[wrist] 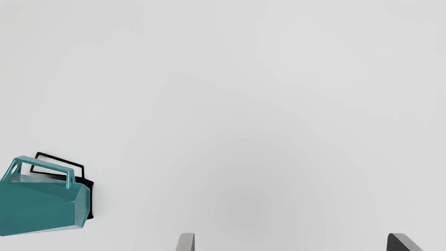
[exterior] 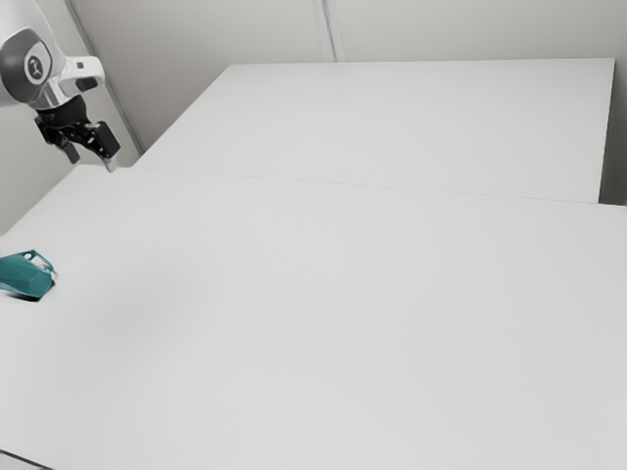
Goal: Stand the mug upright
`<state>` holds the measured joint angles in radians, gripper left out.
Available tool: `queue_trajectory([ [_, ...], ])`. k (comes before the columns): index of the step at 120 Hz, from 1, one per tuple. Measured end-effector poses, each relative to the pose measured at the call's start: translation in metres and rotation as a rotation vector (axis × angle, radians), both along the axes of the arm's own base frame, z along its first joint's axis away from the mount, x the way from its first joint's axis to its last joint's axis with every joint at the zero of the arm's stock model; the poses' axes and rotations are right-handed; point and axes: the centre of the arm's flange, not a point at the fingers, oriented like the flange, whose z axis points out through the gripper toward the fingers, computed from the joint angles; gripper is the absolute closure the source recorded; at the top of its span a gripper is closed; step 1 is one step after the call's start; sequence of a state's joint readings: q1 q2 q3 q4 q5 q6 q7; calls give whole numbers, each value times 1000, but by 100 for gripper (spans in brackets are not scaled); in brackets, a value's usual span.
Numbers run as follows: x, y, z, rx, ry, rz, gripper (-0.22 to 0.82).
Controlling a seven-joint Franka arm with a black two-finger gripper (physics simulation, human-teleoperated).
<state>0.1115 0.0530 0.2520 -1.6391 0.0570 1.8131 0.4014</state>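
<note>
The gripper (exterior: 92, 162) hangs above the far edge of the table at the exterior view's upper left. A teal faceted mug (exterior: 26, 275) lies on its side on the table, cut off by the exterior view's left edge. In the wrist view the mug (wrist: 40, 205) is off to one side of the gripper (wrist: 290, 242), its handle and closed base showing and its mouth end out of the picture. The two fingers stand wide apart with nothing between them, not touching the mug.
The white table (exterior: 323, 323) extends across the exterior view. Behind it is another white surface (exterior: 411, 122), with pale walls beyond. A thin dark line (exterior: 24, 460) crosses the exterior view's lower left corner.
</note>
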Motion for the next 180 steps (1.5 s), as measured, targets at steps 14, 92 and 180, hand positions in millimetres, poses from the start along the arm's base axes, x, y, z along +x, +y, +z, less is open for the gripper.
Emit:
queue_trajectory([
  [14,-5,10,-1,3,-3,11,0],
  [92,-82,204,-13,9,15,201,0],
  [180,-142,404,-187,-285,-40,210,0],
])
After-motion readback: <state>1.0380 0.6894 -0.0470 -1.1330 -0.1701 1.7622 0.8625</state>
